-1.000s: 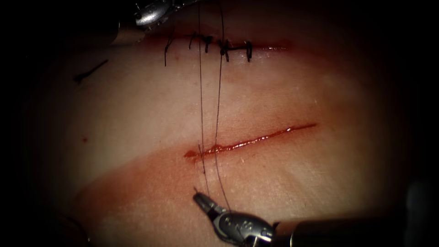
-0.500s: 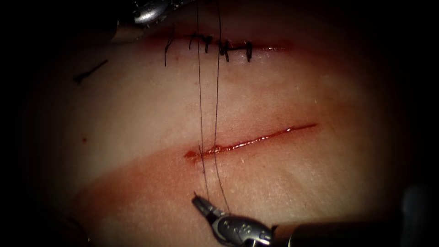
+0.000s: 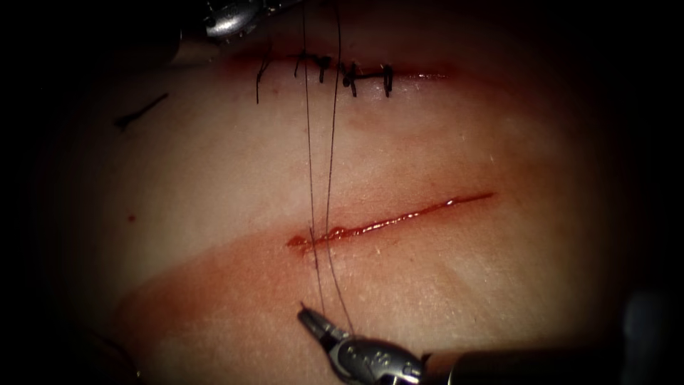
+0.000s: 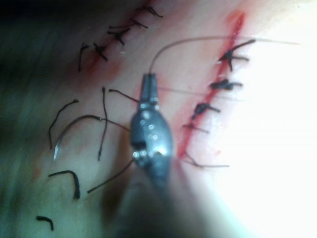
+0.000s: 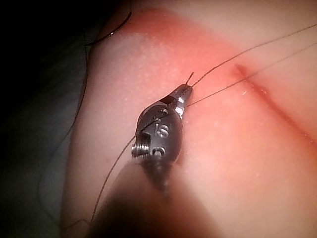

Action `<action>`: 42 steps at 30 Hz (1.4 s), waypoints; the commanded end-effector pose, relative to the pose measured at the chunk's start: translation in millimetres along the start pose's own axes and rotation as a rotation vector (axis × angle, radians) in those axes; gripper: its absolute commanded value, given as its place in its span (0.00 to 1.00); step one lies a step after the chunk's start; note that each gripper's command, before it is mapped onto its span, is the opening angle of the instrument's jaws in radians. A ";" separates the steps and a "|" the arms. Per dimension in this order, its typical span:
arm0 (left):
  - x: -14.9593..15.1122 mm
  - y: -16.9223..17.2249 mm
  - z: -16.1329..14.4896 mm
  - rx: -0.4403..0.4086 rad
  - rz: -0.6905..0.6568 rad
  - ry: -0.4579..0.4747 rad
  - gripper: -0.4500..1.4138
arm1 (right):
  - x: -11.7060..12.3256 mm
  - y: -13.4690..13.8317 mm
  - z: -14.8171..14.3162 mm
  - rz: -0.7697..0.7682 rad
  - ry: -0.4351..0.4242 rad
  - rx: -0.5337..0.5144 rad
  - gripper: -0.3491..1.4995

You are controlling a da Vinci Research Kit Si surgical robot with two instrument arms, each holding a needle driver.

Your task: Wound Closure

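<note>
Two pincers are at work, and yours on the right (image 3: 308, 317) sits below the open cut, clenched on the thread (image 3: 311, 171) close to its short free end, as the right wrist view confirms (image 5: 184, 90). From that tip two strands rise across the left end of the open cut (image 3: 388, 219) and on up past the far sutured cut (image 3: 342, 70) toward your left pincer (image 3: 226, 18) at the upper edge; in the left wrist view that left pincer (image 4: 149, 82) is clenched on the thread too, a curved strand leaving its tip. Your needle (image 4: 74, 130) is free of both tools: it lies loose on the tissue (image 3: 214, 178) among cut thread ends (image 4: 64, 178), not in the tissue. As for progress, I judge one bite placed at the left end of the open cut, no knot seen there, and the remaining length to the right gaping with red fluid (image 3: 335, 232) along it. A stray thread end (image 3: 141, 111) lies left of the sutured cut, clear of the strands; nothing blocks the open cut.
</note>
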 end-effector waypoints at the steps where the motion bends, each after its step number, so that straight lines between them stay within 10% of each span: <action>1: -0.3 0.0 0.5 -0.006 0.002 0.000 0.00 | -0.6 -0.7 0.3 0.010 0.004 0.002 0.00; 16: 0.7 4.5 -2.1 -0.045 0.000 0.013 0.00 | 0.6 -0.5 1.0 0.042 0.009 0.020 0.00; 23: 1.7 4.9 -2.8 -0.053 -0.011 0.015 0.00 | 1.7 -0.5 1.0 0.055 0.015 0.025 0.84; 42: 6.8 5.9 -5.6 -0.075 -0.026 0.048 0.00 | 5.0 0.8 -3.8 0.063 -0.033 0.120 0.91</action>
